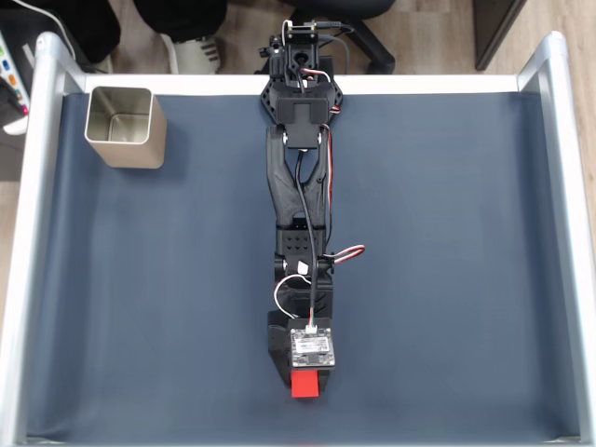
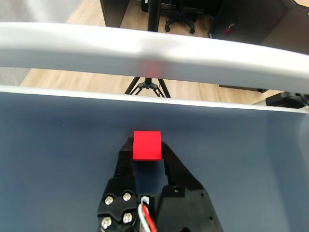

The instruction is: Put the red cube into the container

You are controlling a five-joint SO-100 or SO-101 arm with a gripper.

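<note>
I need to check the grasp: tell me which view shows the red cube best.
The wrist view: the red cube sits unobstructed between the gripper fingertips, its whole near face visible. The fixed view shows a red sliver poking out beneath the arm's camera board, near the table's bottom edge.

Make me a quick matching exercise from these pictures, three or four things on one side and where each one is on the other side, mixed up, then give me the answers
Things:
1. red cube
2. container
3. arm base
4. tripod

Places:
A. top middle edge of the table in the fixed view
B. between the jaws, near the table's bottom edge in the fixed view
C. on the wooden floor beyond the table's rail in the wrist view
D. top left corner of the blue mat in the fixed view

Pairs: 1-B, 2-D, 3-A, 4-C
</note>
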